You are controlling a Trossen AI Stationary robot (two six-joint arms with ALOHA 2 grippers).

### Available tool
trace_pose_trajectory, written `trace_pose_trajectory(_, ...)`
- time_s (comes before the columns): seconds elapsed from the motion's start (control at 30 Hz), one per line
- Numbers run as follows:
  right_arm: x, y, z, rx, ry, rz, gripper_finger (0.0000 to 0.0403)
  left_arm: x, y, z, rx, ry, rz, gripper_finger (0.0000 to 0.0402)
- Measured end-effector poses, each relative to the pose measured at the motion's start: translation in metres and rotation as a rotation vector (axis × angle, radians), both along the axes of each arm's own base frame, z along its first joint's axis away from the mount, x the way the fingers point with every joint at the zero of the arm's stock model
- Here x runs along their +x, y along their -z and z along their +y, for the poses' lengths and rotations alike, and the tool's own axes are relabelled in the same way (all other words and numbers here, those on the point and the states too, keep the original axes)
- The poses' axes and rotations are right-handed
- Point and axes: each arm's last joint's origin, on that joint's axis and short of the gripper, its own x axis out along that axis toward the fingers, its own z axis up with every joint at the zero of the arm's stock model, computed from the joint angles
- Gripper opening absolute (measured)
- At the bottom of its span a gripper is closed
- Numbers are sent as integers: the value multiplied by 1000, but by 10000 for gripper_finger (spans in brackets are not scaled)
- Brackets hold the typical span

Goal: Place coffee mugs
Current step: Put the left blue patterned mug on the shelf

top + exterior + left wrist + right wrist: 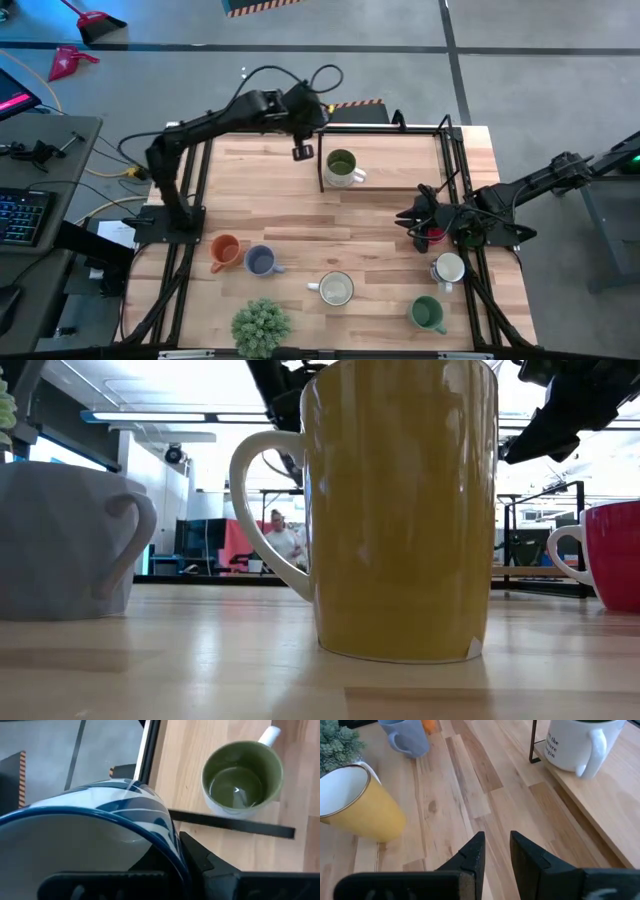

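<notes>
**Current state.** I have the left tool [302, 148] over the far side of the bench [300, 215], clamped shut on the rim of a blue-striped mug [100, 830]. The mug is carried clear of the surface. The right tool [496, 854] waits low over the right side of the bench, just beside the magenta mug [612, 555]. Its fingers stand slightly apart and nothing is between them.

**Governing relation.** The left wrist view shows the olive-lined mug [343, 167] upright on the raised wooden shelf [405, 165], just ahead of the carried mug. A black frame rail [235, 824] lies between the two. In the high view, this mug sits near the shelf's left end, just to the right of the left tool. The left arm is the nearer arm to that end of the shelf.

**Orientation.**
- Carried mug: the mouth faces the wrist camera, so I judge its long axis to run roughly along the tool and tilted off vertical. I cannot see its handle.
- Olive-lined mug: the long axis is vertical and the handle points right, toward the right arm's side of the bench.

**Next move, as I judge it.** I would carry the striped mug right, over the rail, and set it down on bare shelf clear of the olive-lined mug.

**Remaining mugs.** The orange mug [225, 250], blue-grey mug [261, 262], yellow mug [335, 289], white mug [449, 268] and dark green mug [427, 313] stand along the near side of the bench.
</notes>
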Motion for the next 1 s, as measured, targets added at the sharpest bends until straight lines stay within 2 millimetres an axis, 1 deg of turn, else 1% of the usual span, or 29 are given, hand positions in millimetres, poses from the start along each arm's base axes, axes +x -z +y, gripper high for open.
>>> trace_pose_trajectory(0.2,0,0,0,1,-1,1,67,28,1,11,54,88,16,5)
trace_pose_trajectory(0.4,0,0,0,10,5,-1,67,46,10,17,86,183,79,5)
trace_pose_trajectory(0.5,1,0,0,19,7,-9,67,51,16,18,93,234,109,5)
trace_pose_trajectory(0.67,2,-2,1,29,7,-26,67,57,31,20,79,302,164,5)
trace_pose_trajectory(0.87,3,-2,1,30,8,-30,67,59,31,20,66,347,144,5)
trace_pose_trajectory(1.0,10,0,4,20,-4,-40,67,59,31,20,60,344,139,5)
